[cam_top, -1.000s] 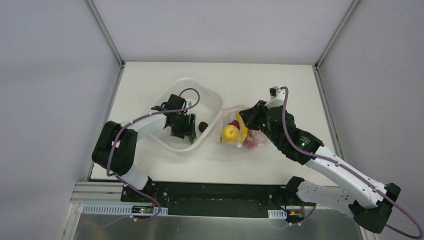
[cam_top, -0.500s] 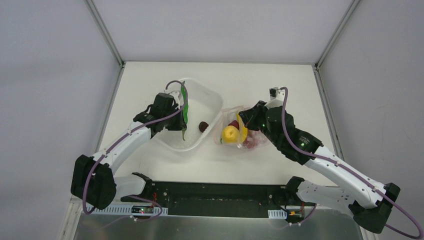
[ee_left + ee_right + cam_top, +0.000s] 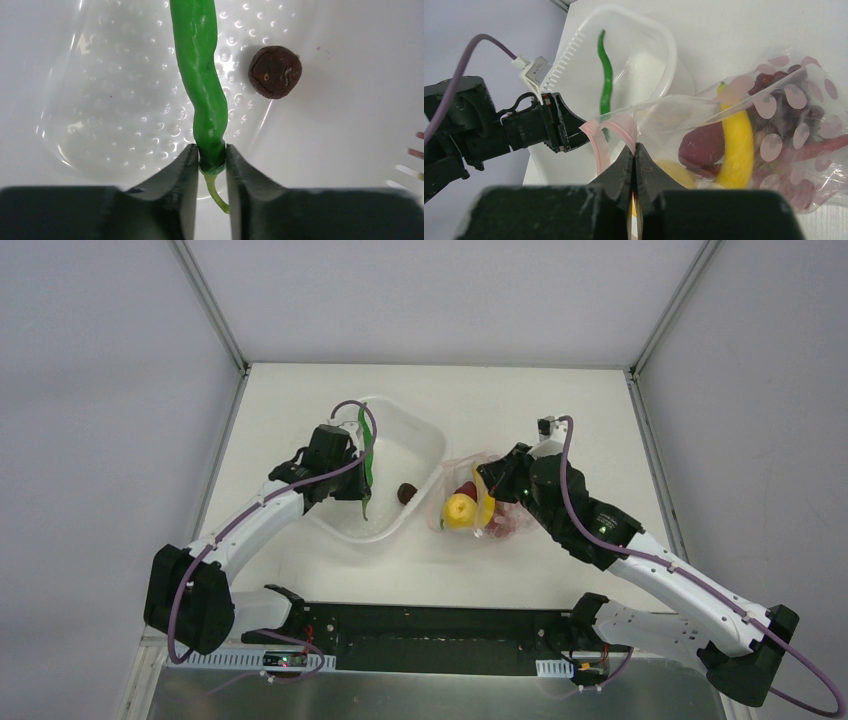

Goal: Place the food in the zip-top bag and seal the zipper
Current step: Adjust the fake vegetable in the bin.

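Zip-top bag (image 3: pixel 497 508) lies on the white surface (image 3: pixel 520 400), just right of the white translucent tub (image 3: pixel 428 440), mouth facing the tub. The zipper (image 3: pixel 596 145), a pink strip, is unsealed and curves around the gaping mouth.

Inside the bag:
- yellow banana (image 3: pixel 736 145), curved, roughly mid-bag
- round yellow fruit (image 3: pixel 460 508) at the mouth end
- dark red grape bunch (image 3: pixel 774 82) toward the far corner
- red chili (image 3: pixel 819 145) along the right side

The bag film carries pale pink dots.

Right hand (image 3: pixel 634 150): fingers pressed together on the upper lip of the bag at its mouth, right next to the pink strip, holding that lip raised.

Green chili (image 3: pixel 200 75) is outside the bag. Left hand (image 3: pixel 209 160) pinches it at the stem end, with the stem poking out below the fingers. The chili's body extends away from the fingers over the tub interior. Height above the tub floor cannot be judged.

One dark brown round item (image 3: pixel 275 71) sits on the tub floor, right of the chili and not touching it.
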Available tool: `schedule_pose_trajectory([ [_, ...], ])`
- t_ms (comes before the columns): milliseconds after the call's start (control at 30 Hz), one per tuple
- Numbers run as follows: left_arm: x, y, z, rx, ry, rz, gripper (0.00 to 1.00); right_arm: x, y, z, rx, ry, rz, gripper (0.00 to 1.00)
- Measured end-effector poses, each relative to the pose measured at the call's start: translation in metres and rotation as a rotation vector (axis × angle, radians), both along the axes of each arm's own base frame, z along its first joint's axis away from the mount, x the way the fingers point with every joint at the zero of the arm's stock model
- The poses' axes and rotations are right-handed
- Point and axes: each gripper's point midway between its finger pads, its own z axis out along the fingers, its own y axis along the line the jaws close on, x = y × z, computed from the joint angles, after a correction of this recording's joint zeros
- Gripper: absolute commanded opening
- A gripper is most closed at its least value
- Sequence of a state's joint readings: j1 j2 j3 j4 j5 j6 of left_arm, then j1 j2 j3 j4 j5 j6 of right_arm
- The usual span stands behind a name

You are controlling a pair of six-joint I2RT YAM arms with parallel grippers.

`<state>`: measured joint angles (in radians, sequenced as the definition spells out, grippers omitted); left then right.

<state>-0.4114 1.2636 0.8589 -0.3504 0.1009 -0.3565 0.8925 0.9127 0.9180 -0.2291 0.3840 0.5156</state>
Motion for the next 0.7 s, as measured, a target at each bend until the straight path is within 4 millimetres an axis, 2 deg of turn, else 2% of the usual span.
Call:
schedule_pose_trajectory([
  [200, 0.004, 0.007, -0.032, 0.088, 0.106, 0.021, 0.43, 0.001, -0.001, 0.0, 0.001, 0.0, -0.004, 0.02],
  [300, 0.005, 0.01, -0.04, 0.127, 0.146, 0.02, 0.5, 0.001, -0.001, 0.0, 0.001, 0.0, -0.003, 0.02],
  [467, 0.007, 0.002, -0.024, 0.104, 0.123, -0.048, 0.67, 0.002, -0.002, -0.001, 0.001, -0.001, -0.007, 0.02],
  [600, -0.001, -0.02, -0.001, -0.013, 0.082, -0.157, 0.69, 0.002, -0.002, -0.004, -0.003, 0.003, -0.008, 0.02],
  [700, -0.004, -0.033, 0.005, -0.068, 0.075, -0.234, 0.69, 0.002, -0.002, -0.004, -0.001, 0.003, -0.005, 0.02],
])
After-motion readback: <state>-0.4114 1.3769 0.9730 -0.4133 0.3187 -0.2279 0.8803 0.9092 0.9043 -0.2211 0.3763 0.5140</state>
